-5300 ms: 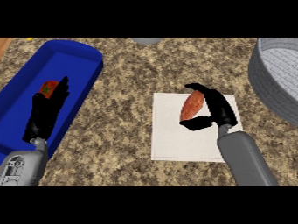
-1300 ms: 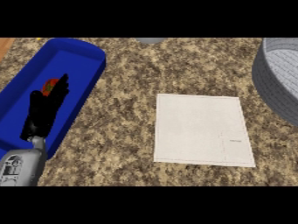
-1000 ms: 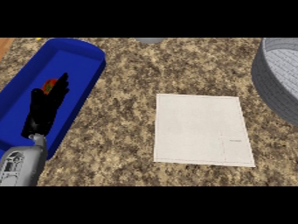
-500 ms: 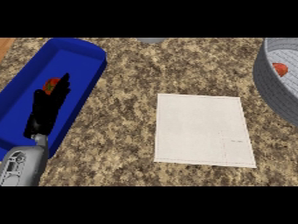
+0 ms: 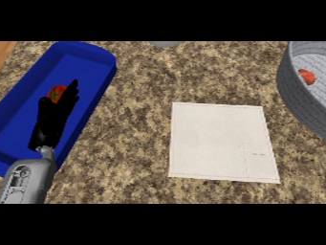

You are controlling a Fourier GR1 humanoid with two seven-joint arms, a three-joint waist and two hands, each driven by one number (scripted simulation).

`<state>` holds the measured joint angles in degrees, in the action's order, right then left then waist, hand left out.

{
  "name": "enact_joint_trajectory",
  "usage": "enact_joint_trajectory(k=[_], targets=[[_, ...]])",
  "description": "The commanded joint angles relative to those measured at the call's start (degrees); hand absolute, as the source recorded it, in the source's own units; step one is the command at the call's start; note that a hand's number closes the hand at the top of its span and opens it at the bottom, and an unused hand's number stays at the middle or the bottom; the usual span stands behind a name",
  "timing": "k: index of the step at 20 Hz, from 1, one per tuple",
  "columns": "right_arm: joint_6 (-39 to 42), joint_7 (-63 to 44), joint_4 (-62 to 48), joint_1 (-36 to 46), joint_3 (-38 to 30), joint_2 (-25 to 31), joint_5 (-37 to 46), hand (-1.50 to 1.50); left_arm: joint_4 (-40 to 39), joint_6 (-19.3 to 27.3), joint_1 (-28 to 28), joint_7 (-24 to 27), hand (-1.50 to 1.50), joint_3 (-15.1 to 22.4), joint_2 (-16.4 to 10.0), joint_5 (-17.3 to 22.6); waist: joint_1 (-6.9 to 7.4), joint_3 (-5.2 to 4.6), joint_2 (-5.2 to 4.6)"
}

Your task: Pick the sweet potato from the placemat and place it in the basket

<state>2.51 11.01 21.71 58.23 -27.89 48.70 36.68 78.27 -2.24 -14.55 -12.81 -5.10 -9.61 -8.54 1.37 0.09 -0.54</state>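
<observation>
A speckled granite table [image 5: 144,81] fills the head view. A long blue bin [image 5: 24,129] lies at 9 o'clock, its far end angled toward 1 o'clock. At 3 o'clock a grey basket [image 5: 299,103] is cut by the view's edge. A white placemat [image 5: 222,139] lies flat between them, just right of centre. The left hand [image 5: 51,122] shows over the bin, fingers straight and holding nothing, fingertips beside a red-orange item [image 5: 55,91]. The sweet potato [image 5: 306,76] sits inside the basket, at 2 o'clock.
</observation>
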Motion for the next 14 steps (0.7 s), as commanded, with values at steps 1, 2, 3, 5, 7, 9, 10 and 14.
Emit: enact_joint_trajectory(k=[1,2,3,5,7,9,10,14], targets=[[-3.58,-0.85,-1.63,0.72,-4.91,4.34,-3.29,-1.5,0.43,-0.42,-0.21,-0.03,0.0,-0.02,-0.95,-0.41,0.08,0.02,-0.09],[-4.8,-0.46,-1.19,-1.3,-5.24,3.4,-3.87,-1.5,-0.32,0.82,-0.56,-1.4,0.0,-0.19,0.09,-0.52,-0.57,-0.01,0.14],[-2.91,-1.89,-2.56,-0.69,-6.37,6.0,-4.67,-1.5,0.78,0.41,-0.83,-2.3,0.0,0.02,-0.08,-0.35,-0.38,0.0,0.1],[-4.19,-4.11,-3.99,0.15,-6.22,7.27,-4.11,-1.5,0.24,-0.35,0.11,0.4,0.0,-0.23,-0.93,-0.4,0.11,-0.01,-0.06],[-0.8,-2.71,-5.99,-2.38,-10.71,12.69,-7.84,-1.5,0.56,0.17,-0.23,-1.49,0.0,-1.19,-1.52,-0.24,-0.46,0.08,-0.06],[2.35,-1.04,-7.87,-5.16,-11.93,15.91,-8.94,-1.5,0.54,-0.83,0.34,-0.55,0.0,-0.46,-0.73,0.43,-0.56,0.1,-0.1],[1.79,2.4,-9.27,-8.98,-13.26,15.48,-9.99,-1.5,3.22,0.26,1.08,-2.04,0.0,-0.33,-0.45,0.02,-0.41,0.18,-0.05],[7.86,6.5,-11.49,-14.12,-16.01,22.33,-12.33,-1.5,3.9,-1.02,3.86,-0.04,0.0,-0.6,-1.22,0.57,-0.42,0.27,-0.05]])
